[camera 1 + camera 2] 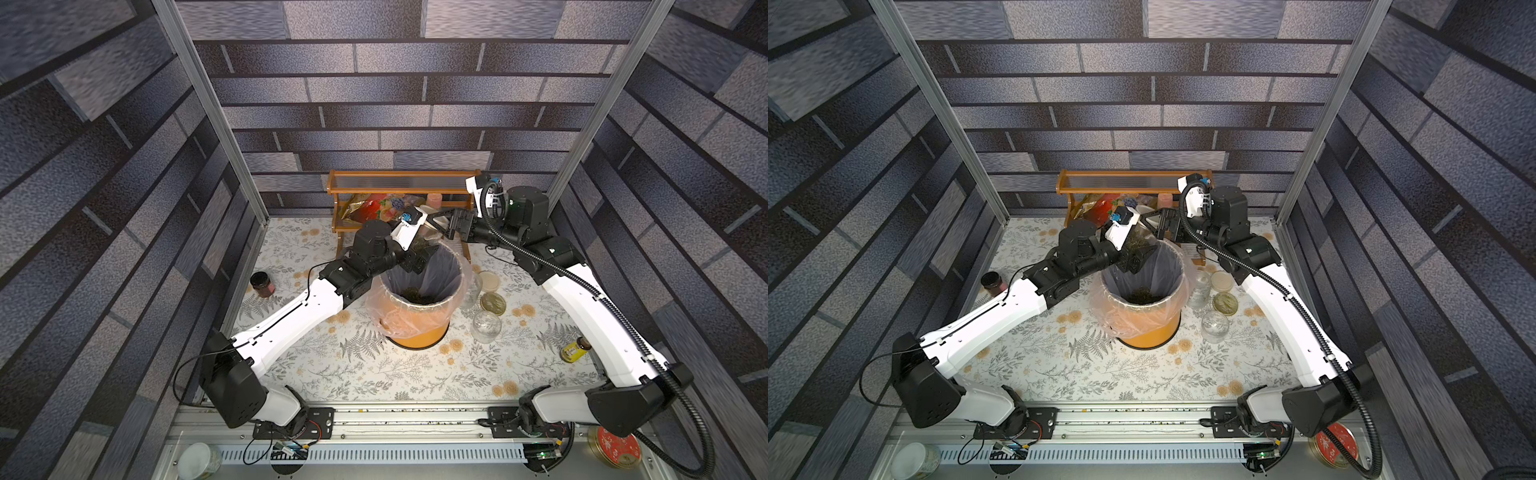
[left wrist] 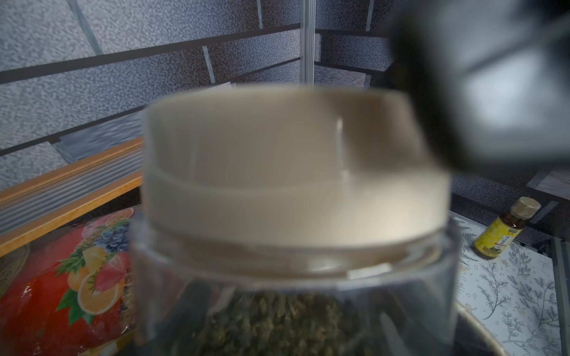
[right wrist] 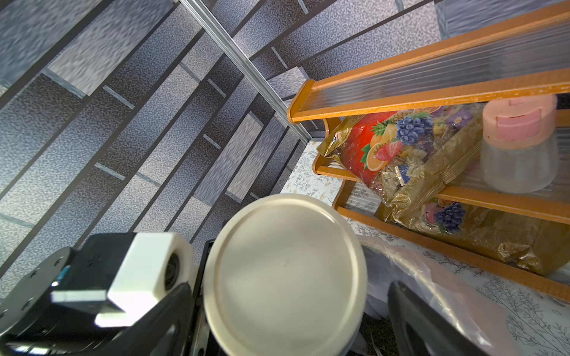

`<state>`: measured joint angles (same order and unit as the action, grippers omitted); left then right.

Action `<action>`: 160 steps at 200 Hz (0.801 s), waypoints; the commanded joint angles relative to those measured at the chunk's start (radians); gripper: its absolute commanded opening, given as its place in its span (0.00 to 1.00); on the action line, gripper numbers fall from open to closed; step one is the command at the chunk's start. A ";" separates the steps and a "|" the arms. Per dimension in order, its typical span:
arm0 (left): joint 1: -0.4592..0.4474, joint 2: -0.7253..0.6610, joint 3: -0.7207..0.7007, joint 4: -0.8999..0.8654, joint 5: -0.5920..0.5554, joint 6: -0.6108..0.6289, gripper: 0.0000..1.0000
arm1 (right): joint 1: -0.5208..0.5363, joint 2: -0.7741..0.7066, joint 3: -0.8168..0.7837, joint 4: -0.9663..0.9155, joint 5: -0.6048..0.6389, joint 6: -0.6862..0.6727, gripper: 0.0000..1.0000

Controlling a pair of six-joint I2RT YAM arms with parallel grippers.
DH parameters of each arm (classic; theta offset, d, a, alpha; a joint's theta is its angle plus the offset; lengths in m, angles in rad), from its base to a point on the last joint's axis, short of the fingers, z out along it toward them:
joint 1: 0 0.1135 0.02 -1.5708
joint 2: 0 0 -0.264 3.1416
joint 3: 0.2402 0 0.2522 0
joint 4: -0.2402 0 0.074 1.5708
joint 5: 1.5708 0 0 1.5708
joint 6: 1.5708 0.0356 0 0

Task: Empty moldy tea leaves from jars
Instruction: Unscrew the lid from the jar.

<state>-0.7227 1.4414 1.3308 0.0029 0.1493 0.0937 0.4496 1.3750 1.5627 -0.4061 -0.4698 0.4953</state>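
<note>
Roughly mid-task, we reckon. Some tea leaves point(image 1: 417, 296) already lie at the bottom of the lined orange bin point(image 1: 419, 334). Two clear jars stand lidless and empty just right of it, the far empty jar point(image 1: 471, 289) and the near empty jar point(image 1: 486, 326). The held jar point(image 2: 293, 277) is capped with leaves inside, so we judge the step in hand is uncapping. The pour is not yet done.

Where it is: over the bin's far rim, tilted, lid toward the right arm. Its leaf load point(image 2: 277, 320) shows through the glass. The left gripper point(image 1: 419, 258) is clamped on the glass body. The right gripper point(image 1: 436, 226) is spread wide, one finger either side of the cream lid point(image 3: 287, 274). We can't tell whether the pads touch it.

Count as we see it:
- Jars: three for sure, one held and two empty.
- Round thing point(image 1: 493, 303) between the two empties, greenish-gold inside: jar or upturned lid, we can't tell.
- Lids: one on the held jar, one loose lid point(image 1: 489, 280) just right of the far empty jar.
- Bin: one.
- Not ours: one dark jar point(image 1: 262, 284) at the left, one yellow bottle point(image 1: 575, 348) at the right, one wooden rack point(image 1: 403, 183) at the far side.

Left to do, in our view: uncap, dump, set the jar down.
</note>
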 commanded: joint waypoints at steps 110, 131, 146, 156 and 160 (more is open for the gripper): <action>-0.061 -0.080 0.074 0.051 -0.061 0.054 0.30 | 0.011 0.038 0.079 -0.027 0.022 0.022 0.86; -0.068 -0.075 0.086 0.046 -0.085 0.063 0.30 | 0.011 0.041 0.077 -0.029 0.027 0.021 0.84; -0.070 -0.069 0.098 0.038 -0.093 0.063 0.30 | 0.015 0.042 0.077 -0.036 0.042 0.016 0.82; -0.074 -0.066 0.103 0.038 -0.105 0.066 0.30 | 0.013 0.044 0.077 -0.039 0.048 0.016 0.80; -0.074 -0.066 0.104 0.037 -0.108 0.067 0.30 | 0.013 0.043 0.078 -0.040 0.051 0.016 0.79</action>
<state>-0.7834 1.4220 1.3605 -0.0559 0.0864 0.1200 0.4583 1.4010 1.6207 -0.4210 -0.4599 0.5072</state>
